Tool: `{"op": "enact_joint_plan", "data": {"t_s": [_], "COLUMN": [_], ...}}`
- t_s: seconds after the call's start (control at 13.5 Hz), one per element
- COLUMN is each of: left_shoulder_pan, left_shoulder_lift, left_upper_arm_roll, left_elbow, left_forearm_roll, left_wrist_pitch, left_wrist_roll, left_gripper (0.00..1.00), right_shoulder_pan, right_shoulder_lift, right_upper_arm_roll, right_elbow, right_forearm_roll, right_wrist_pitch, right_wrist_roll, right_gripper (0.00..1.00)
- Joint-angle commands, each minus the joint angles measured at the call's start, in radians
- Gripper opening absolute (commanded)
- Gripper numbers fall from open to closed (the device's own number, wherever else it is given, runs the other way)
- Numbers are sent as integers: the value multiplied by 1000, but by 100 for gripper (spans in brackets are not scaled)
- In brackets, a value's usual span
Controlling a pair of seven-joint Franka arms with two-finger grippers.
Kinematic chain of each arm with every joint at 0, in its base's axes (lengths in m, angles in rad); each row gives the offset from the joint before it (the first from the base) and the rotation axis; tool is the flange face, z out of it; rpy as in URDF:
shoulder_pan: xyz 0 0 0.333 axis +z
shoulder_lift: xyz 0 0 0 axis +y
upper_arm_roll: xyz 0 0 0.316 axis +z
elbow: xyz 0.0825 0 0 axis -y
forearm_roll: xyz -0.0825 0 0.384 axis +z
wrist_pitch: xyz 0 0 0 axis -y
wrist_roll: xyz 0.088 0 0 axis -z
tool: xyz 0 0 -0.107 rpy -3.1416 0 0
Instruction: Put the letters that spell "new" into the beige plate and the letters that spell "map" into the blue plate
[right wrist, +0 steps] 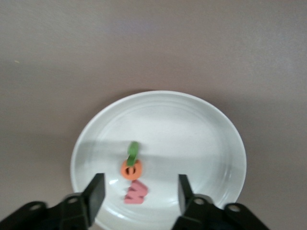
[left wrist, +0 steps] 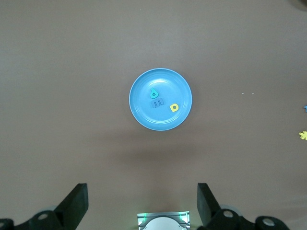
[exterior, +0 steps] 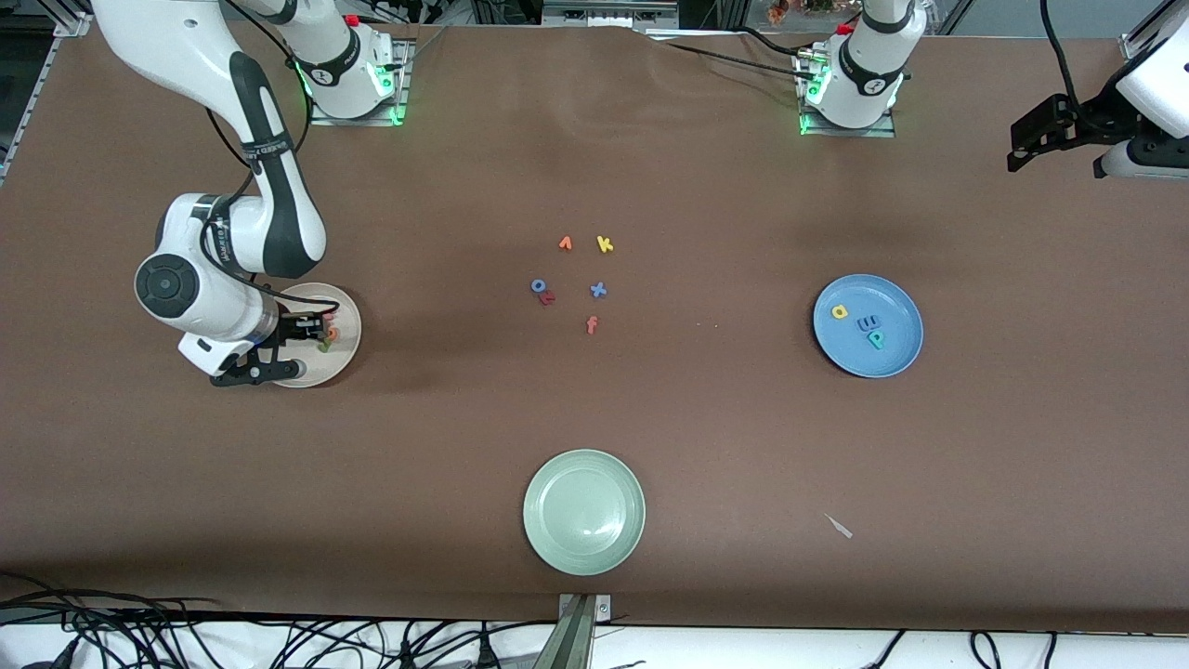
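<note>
Letters that spell "new" (right wrist: 133,175) lie together in the beige plate (exterior: 346,358), which sits at the middle left of the front view, at the right arm's end of the brown worktop (exterior: 706,437). In the right wrist view the green "n" (right wrist: 133,150) stands on edge, touching the orange "e" (right wrist: 131,169), and the pinkish-red "w" (right wrist: 135,192) lies flat just beside the "e". The right tool (right wrist: 139,191) hangs low over that plate, fingers parted with nothing between them, the "w" lying in the gap below on the plate. At the middle right of the front view the blue plate (exterior: 896,358) holds the letters that spell "map" (exterior: 865,322): the yellow "a" (exterior: 840,312), the blue "m" (exterior: 869,322) and the teal "p" (exterior: 876,339), close together and near the plate's middle. The left tool (left wrist: 142,203) waits high up at the upper right edge of the front view, its fingers spread wide and empty, looking straight down on the blue plate. In the centre of the front view a small cluster of spare letters (exterior: 576,282) rests on the worktop, among them an orange one, a yellow "k" (exterior: 605,244), a blue "o" (exterior: 538,286) and a pinkish "f" (exterior: 592,324). A pale green plate (exterior: 584,512) sits at the bottom centre, nearest the front camera.
</note>
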Motion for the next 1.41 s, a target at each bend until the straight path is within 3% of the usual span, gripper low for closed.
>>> {"op": "enact_joint_plan", "data": {"t_s": [0.0,0.59,0.82,0.97,1.04,1.19,1.34], "left_shoulder_pan": [-5,-5,-3,-3,-3,-5,-5], "left_shoulder_lift": [19,19,22,22,23,23,23], "left_upper_arm_roll": [-5,-5,-4,-4,-4,-4,-4], "left_elbow": [35,37,46,46,46,48,48], "left_forearm_roll": [-22,-20,-20,-20,-20,-20,-20], "left_wrist_pitch": [-9,-9,-9,-10,-10,-10,-10], "left_wrist_roll": [-10,-8,-5,-7,-5,-7,-7], "left_gripper": [100,100,100,100,100,100,100], "right_shoulder_pan": [11,60,61,55,5,-166,-260], "right_shoulder_lift": [-10,-12,-36,-70,-110,-232,-355], "right_upper_arm_roll": [15,18,20,32,109,330,397], "right_elbow": [133,526,589,569,539,391,240], "right_forearm_roll": [14,0,2,0,-19,-140,-151], "right_wrist_pitch": [-185,-737,-794,-786,-763,-650,-525], "right_wrist_roll": [116,281,267,276,276,278,270], "right_gripper": [100,100,100,100,100,100,100]}}
